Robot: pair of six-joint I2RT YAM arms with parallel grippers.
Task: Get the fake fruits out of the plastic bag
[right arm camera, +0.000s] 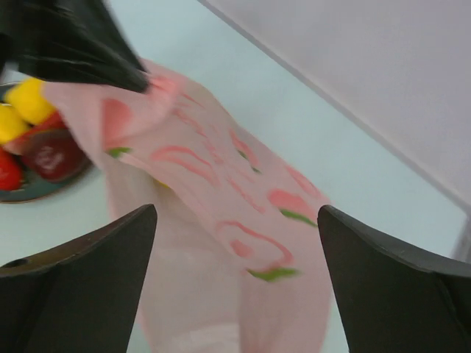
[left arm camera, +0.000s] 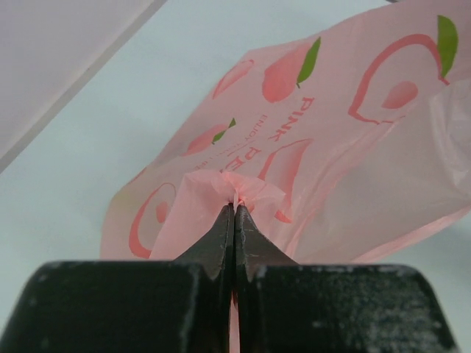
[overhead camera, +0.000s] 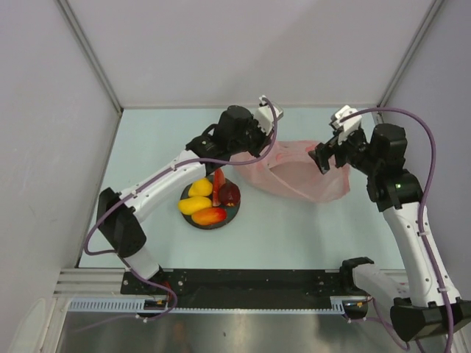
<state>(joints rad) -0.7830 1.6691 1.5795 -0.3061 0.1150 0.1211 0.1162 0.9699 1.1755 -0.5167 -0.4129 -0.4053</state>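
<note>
The pink plastic bag (overhead camera: 302,178) lies crumpled on the table right of centre. My left gripper (overhead camera: 266,141) is shut on a bunched edge of the bag (left arm camera: 331,147); in the left wrist view the jaws (left arm camera: 235,206) pinch pink film between them. My right gripper (overhead camera: 324,158) hovers over the bag's right part with its jaws wide apart (right arm camera: 237,213) and nothing between them, the bag (right arm camera: 221,220) below. The fake fruits lie on a dark blue plate (overhead camera: 234,215): two yellow mangoes (overhead camera: 200,188), a red-orange mango (overhead camera: 210,215), a dark red piece (overhead camera: 229,193) and a watermelon slice (overhead camera: 218,179).
The plate (right arm camera: 44,187) with yellow fruit (right arm camera: 29,99) and the dark red piece (right arm camera: 51,154) shows at the left edge of the right wrist view, close to the bag. Grey walls enclose the table on the left, back and right.
</note>
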